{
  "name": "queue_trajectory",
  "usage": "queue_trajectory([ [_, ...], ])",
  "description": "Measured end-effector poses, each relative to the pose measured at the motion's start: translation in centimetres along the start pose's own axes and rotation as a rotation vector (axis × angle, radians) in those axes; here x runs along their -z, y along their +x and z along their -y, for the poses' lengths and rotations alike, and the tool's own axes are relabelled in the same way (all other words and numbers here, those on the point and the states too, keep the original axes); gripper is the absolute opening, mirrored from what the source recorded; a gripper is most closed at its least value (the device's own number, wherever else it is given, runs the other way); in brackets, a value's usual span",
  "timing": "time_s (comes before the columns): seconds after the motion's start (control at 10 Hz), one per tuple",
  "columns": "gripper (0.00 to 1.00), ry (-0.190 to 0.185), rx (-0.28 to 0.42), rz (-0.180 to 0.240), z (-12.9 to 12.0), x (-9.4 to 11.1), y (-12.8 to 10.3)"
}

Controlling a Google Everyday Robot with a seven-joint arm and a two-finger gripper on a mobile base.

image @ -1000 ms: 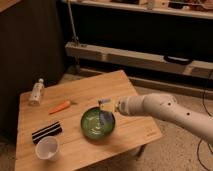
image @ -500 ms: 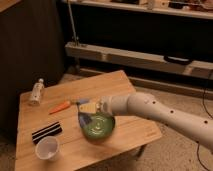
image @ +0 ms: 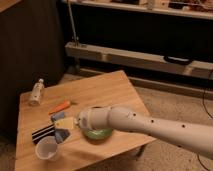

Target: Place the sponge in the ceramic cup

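One gripper (image: pixel 69 124), seemingly clasping the sponge (image: pixel 61 132), hovers near the ceramic cup (image: pixel 46 148).

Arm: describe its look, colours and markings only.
The arm is a thick, smooth, off-white tube with small dark dots along its shell and a rounded wrist. No cables show. The hand at its tip, between the bowl and the striped block, cannot be made out.
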Motion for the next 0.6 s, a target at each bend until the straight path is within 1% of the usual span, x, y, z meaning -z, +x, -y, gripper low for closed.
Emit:
queue_trajectory([
  [0.1,0.0,0.004,0.024,0.004,-0.6,-0.6,0.0],
  [0.3,0.0,0.008,0.047,0.01,-1.1,-1.2,0.1],
  [0.4,0.0,0.006,0.055,0.015,-1.6,-1.7,0.6],
  [0.5,0.0,0.004,0.055,0.02,-1.6,-2.1,1.1],
  [0.6,0.0,-0.008,0.052,0.019,-1.6,-2.5,1.3],
])
